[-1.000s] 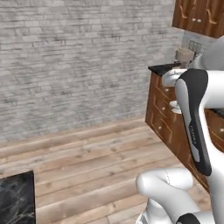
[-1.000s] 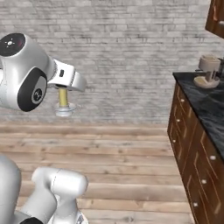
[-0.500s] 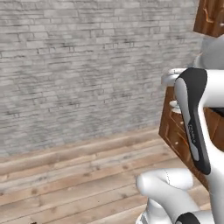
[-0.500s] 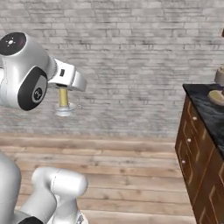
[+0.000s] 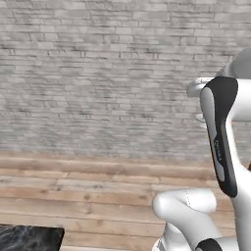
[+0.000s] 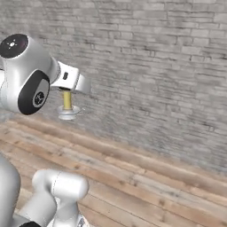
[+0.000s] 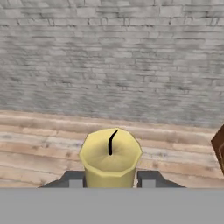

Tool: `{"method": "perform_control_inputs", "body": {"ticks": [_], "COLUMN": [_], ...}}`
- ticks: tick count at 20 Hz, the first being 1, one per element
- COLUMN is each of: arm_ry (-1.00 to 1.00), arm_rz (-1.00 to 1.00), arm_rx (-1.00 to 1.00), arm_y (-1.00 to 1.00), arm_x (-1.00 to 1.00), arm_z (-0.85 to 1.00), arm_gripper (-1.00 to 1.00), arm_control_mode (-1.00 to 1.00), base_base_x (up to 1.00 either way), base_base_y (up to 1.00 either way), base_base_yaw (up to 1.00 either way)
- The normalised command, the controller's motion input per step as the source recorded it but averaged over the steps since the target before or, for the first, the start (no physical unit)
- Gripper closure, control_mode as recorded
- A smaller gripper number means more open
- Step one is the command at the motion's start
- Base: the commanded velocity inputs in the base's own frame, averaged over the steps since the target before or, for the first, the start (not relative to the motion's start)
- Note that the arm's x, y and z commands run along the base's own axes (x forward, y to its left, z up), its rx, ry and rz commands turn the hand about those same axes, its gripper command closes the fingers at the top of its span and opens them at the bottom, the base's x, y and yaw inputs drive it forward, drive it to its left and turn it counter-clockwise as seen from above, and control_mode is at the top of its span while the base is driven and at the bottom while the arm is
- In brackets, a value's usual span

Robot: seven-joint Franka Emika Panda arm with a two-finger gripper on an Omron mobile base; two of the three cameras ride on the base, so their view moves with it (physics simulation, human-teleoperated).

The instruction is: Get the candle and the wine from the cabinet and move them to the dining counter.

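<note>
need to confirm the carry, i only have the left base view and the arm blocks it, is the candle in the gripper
Observer: Yes. In the hand view the candle sits between the two fingertips, gripped on both sides.
Operator: is it upright
Observer: In the right base view the candle hangs upright below the gripper, its white holder at the bottom.
Operator: anything under it
Observer: Just wooden floor, well below the holder, with the brick wall behind.
Operator: counter close?
Observer: The hand view shows no counter ahead, only a brown wooden edge at its right side.
</note>
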Motion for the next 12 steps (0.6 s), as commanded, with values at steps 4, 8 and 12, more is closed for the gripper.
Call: {"method": "perform_control_inputs", "body": {"ticks": [4,8,12], "arm_ry": [0.0,0.0,0.0], "arm_rz": [0.0,0.0,0.0], "arm_rx": [0.0,0.0,0.0], "arm_y": [0.0,0.0,0.0], "arm_x": [0.0,0.0,0.0], "arm_z": [0.0,0.0,0.0], "arm_gripper": [1.0,1.0,1.0], "arm_control_mode": [1.0,1.0,1.0], "base_base_x": [0.39,0.5,0.49], "base_base_y": [-0.14,-0.18,-0.71], "base_base_yaw": [0.95,0.91,0.65]}}
